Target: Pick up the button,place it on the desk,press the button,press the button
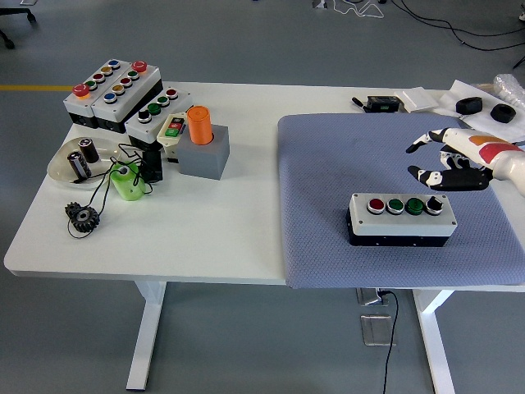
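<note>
A white button box [401, 217] with a black base lies on the grey-blue mat [328, 164] at the right. On top it has a red button, two green buttons and a black knob. My right hand [431, 161] hovers above and behind the box's right end, apart from it, with fingers spread and empty. My left arm is out of view.
At the back left stand several more button boxes [115, 86], an orange cylinder in a grey block [202, 146], a dish with batteries [80, 161], a green part [128, 181] and a black gear [82, 217]. Small black items [480, 107] lie at the back right.
</note>
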Robot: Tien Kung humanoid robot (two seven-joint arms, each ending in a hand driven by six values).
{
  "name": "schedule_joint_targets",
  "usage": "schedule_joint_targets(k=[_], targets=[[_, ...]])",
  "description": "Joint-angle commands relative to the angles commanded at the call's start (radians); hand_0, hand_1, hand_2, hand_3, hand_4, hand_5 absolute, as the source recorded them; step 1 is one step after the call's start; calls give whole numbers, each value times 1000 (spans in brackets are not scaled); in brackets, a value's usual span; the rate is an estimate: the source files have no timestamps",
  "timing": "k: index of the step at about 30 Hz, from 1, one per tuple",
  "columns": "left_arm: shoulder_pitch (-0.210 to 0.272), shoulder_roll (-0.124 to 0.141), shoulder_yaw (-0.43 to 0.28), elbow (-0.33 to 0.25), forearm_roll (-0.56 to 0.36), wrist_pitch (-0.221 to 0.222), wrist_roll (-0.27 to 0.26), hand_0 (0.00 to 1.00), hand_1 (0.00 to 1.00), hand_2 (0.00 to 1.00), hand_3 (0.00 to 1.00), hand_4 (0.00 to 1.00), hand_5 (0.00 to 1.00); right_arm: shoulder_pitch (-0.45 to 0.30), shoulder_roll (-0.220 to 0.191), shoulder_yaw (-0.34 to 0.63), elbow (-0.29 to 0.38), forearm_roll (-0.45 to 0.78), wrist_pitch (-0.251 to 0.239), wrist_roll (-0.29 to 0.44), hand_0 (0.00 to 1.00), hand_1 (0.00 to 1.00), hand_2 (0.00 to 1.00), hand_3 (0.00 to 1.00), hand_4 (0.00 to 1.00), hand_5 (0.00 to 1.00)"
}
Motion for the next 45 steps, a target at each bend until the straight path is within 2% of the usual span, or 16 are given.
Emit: schedule_joint_targets(k=[5, 6, 11, 12, 15, 17, 18, 23, 24, 27, 29, 30, 37, 45], targets=[[0, -1, 7, -1, -8, 1, -2, 718, 804, 817, 688, 476, 998, -29, 10, 178, -88, 220, -59, 81, 317, 202, 346, 811, 651, 606], [1, -1, 8, -1, -9, 1, -2, 718, 804, 817, 688, 478, 998, -33, 13, 206, -109, 259, -69, 101, 683, 638, 669, 856, 658, 585], [5, 0, 7, 0, -10, 2, -3, 718, 804, 817, 688, 478, 998, -46, 27, 331, -240, 467, -135, 225, 683, 638, 669, 856, 658, 585], [6, 0, 7, 0, -9, 2, -2, 718, 804, 817, 687, 477, 998, -47, 29, 345, -264, 512, -140, 239, 793, 725, 778, 839, 653, 578], [9, -1, 3, -1, -3, 3, 0, 718, 804, 817, 687, 477, 998, -58, 40, 388, -342, 636, -139, 249, 793, 725, 778, 839, 653, 578], [12, -3, -2, 0, 3, 4, 2, 718, 804, 817, 687, 477, 998, -61, 49, 415, -407, 720, -119, 242, 793, 725, 778, 839, 653, 578], [13, -3, -3, 0, 3, 5, 3, 718, 804, 817, 688, 475, 998, -61, 51, 420, -432, 759, -116, 241, 835, 791, 818, 806, 656, 609], [18, -4, -5, -1, 6, 4, 2, 718, 804, 817, 688, 475, 998, -73, 61, 441, -602, 974, -116, 253, 835, 791, 818, 806, 656, 609], [18, -5, -5, 0, 4, 4, 1, 718, 804, 817, 688, 475, 998, -80, 65, 444, -625, 1019, -116, 255, 833, 792, 804, 775, 653, 621], [17, -8, -5, 2, -1, 5, 0, 718, 804, 817, 688, 475, 998, -97, 75, 447, -665, 1143, -110, 251, 833, 792, 804, 775, 653, 621], [16, -9, -6, 3, 1, 5, 1, 718, 804, 817, 688, 475, 998, -109, 83, 450, -684, 1216, -95, 242, 833, 792, 804, 775, 653, 621], [14, -9, -5, 3, 0, 5, 1, 718, 804, 816, 688, 475, 998, -116, 89, 453, -707, 1241, -78, 231, 850, 798, 816, 779, 645, 655], [12, -9, 0, 4, -8, 4, -2, 718, 803, 816, 687, 473, 998, -139, 99, 467, -779, 1232, -42, 199, 859, 805, 824, 787, 644, 676], [10, -9, -1, 4, -6, 3, -3, 718, 803, 816, 687, 472, 998, -143, 103, 483, -789, 1207, -23, 184, 866, 807, 826, 792, 645, 700]])
